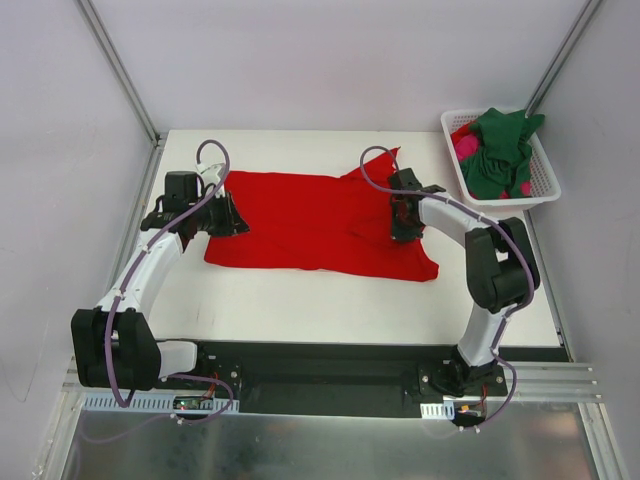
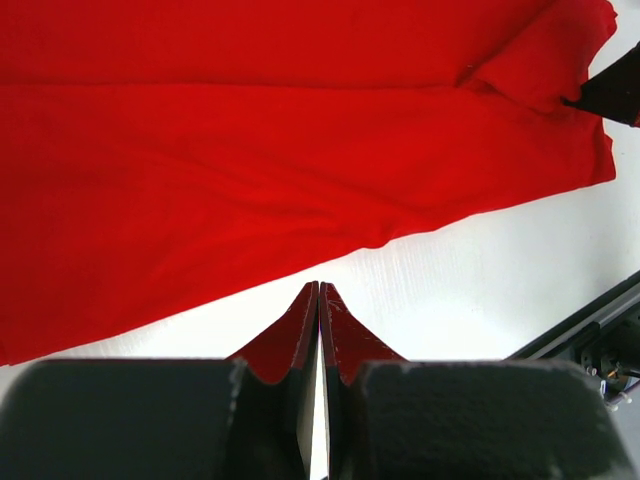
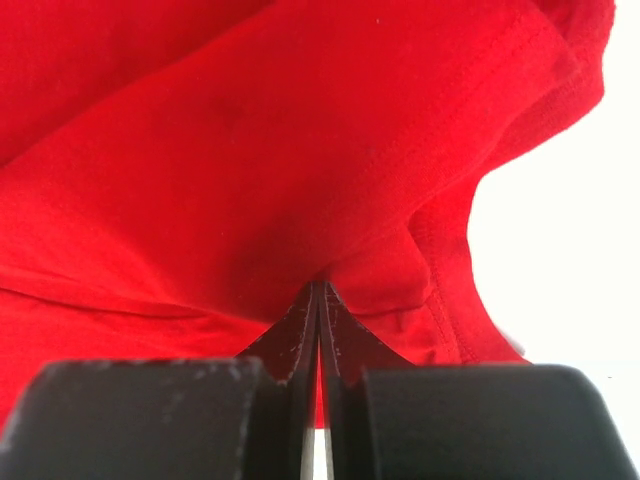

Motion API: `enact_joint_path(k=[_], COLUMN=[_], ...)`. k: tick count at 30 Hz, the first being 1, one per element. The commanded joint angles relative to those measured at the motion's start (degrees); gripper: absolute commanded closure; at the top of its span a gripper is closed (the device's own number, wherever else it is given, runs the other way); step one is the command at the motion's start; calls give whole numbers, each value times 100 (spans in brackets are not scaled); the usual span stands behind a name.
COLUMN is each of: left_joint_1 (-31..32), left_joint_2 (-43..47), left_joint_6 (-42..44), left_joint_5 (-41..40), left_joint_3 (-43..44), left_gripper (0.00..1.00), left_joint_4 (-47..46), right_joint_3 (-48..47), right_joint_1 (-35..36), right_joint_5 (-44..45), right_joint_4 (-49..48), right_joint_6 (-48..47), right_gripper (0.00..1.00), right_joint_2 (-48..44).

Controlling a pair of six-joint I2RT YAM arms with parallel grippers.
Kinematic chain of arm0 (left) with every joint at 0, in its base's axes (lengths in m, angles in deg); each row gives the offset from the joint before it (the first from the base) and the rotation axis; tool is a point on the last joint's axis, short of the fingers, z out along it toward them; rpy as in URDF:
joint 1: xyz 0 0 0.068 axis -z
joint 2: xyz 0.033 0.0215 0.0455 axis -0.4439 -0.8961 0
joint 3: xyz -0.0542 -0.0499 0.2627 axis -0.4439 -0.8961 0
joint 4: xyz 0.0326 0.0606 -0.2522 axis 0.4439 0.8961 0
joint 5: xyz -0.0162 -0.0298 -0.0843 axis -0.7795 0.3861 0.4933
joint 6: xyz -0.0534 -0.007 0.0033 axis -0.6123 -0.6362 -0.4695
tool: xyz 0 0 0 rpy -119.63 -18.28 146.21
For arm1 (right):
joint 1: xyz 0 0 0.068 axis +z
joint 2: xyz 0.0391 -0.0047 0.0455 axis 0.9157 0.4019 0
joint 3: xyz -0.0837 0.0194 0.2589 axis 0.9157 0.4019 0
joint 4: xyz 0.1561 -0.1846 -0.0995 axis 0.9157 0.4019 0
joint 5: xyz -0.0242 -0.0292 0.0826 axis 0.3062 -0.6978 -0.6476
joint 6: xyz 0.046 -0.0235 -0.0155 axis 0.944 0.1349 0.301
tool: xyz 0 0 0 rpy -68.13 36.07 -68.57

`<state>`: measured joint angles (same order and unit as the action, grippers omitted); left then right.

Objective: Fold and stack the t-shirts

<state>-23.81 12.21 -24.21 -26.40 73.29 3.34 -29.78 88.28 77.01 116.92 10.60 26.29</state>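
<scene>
Red t-shirt (image 1: 300,225) spread on surface (image 1: 330,300), a shut claw at each end – fold step for shirt no. 1.

Left claw (image 1: 228,215) is at the shirt's left edge, jaws pressed together w/ tips in the air well above it; no cloth pinched. Right claw (image 1: 403,225) is on the right part nr a sleeve, jaws clamped on a bunch of red fabric, creases running into the tips. Green t-shirt (image 1: 500,150) & pink t-shirt (image 1: 465,148) lie crumpled in basket (image 1: 545,190) at far right corner, bunched together, not yet folded. Judged: early in task, nothing stacked. Next move prob needs just the right arm to move the cloth at its end, evenly, so cloth lands flat w/o wrinkles.
</scene>
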Motion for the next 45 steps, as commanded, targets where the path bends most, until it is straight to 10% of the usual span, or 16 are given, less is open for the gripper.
enact_joint_path(k=[1, 45], left_joint_1=[-26, -44], left_joint_2=[42, -239], left_joint_6=[138, 323], left_joint_5=[-53, -141], left_joint_3=[-87, -25], left_gripper=[98, 99], left_joint_4=[-112, -103], right_joint_3=[-298, -1837], right_joint_1=[43, 43], right_joint_5=[149, -976], right_joint_4=[39, -1076], right_joint_6=[63, 494], right_gripper=[99, 99], right_joint_2=[103, 1026])
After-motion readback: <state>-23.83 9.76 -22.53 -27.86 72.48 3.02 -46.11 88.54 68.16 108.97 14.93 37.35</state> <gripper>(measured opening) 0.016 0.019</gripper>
